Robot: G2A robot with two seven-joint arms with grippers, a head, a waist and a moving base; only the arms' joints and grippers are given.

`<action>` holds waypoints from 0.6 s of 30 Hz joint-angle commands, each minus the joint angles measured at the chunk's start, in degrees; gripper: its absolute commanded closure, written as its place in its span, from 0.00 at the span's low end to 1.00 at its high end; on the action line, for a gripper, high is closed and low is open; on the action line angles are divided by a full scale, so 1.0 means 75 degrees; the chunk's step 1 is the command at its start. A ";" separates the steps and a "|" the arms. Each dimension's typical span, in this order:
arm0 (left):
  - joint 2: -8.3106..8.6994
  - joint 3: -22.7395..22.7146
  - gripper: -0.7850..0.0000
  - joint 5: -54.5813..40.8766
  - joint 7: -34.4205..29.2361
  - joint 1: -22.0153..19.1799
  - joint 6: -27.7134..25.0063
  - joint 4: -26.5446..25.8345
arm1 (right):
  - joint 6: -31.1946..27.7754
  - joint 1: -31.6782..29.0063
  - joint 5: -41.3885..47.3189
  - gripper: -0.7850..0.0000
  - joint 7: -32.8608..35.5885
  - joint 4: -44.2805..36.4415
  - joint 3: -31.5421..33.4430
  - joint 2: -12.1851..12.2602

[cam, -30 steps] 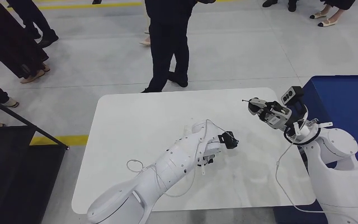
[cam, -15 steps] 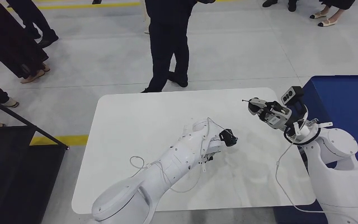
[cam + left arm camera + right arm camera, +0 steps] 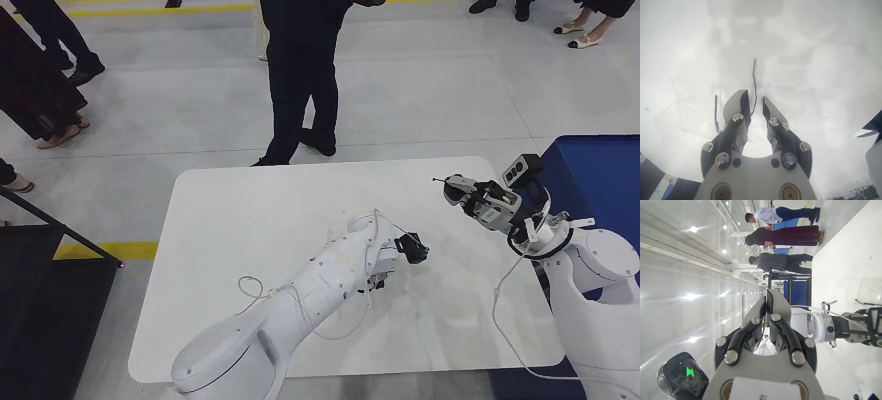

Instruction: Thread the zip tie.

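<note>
A thin black zip tie [image 3: 754, 83] lies on the white table [image 3: 250, 220], and its near end runs between the fingers of my left gripper [image 3: 755, 106]. That gripper is open and low over the table's middle [image 3: 410, 247], its pads apart on either side of the strip. A second black zip tie [image 3: 716, 111] lies beside a clear plastic box [image 3: 677, 117]. My right gripper [image 3: 766, 302] is shut with its pads pressed together, and it hangs above the table's right edge [image 3: 450, 187]. A thin black strip shows between its pads.
The right wrist view shows the clear box [image 3: 863, 291] with a black tie [image 3: 866, 303] at its edge, close to the left arm's gripper [image 3: 873, 321]. A blue stand [image 3: 600, 180] sits right of the table. People stand on the floor beyond the far edge.
The left arm's elbow and cable have shifted slightly, and its gripper has stayed almost in place over the table's middle. The right arm has not moved.
</note>
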 commanded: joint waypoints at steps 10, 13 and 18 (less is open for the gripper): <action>-0.0212 0.0095 1.00 0.0036 0.0122 -0.0120 0.0158 0.0378 | 0.0000 0.0000 0.0000 1.00 0.0000 0.0000 0.0000 0.0000; -0.0249 0.0128 1.00 0.0148 0.0125 -0.0148 0.0335 0.0237 | 0.0000 0.0000 0.0000 1.00 0.0000 0.0000 0.0000 0.0000; -0.0200 0.0095 1.00 0.0398 -0.0021 -0.0140 0.0716 -0.0454 | 0.0000 0.0000 0.0000 1.00 0.0000 0.0000 0.0000 0.0000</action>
